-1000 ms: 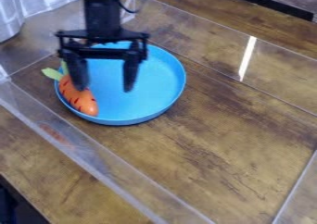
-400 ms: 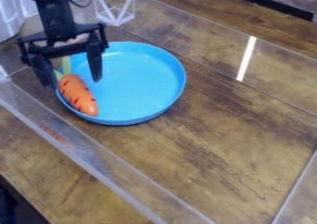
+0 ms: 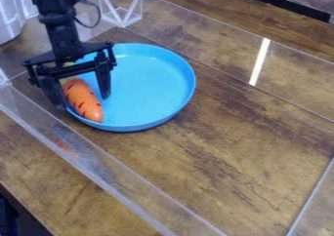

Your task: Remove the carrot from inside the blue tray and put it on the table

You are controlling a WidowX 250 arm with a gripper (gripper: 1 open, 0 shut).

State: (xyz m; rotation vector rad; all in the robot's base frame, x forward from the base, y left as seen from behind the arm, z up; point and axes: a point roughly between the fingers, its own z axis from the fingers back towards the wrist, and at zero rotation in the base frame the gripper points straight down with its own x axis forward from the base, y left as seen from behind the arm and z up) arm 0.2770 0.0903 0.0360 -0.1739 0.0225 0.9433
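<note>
Jaws of the gripper (image 3: 77,86) were spread wide and empty astride the carrot (image 3: 85,100) in the blue tray (image 3: 154,84), positioned for grasping.

The gripper (image 3: 78,85) hangs over the left edge of the blue tray (image 3: 156,84), pointing down, its two dark fingers (image 3: 104,79) spread wide; the carrot (image 3: 85,100) lies in the tray between them, orange body angled toward the lower right; its leafy top is partly hidden behind the gripper; the tray sits on the glossy brown table (image 3: 222,152), a streak of light off to the right.
</note>
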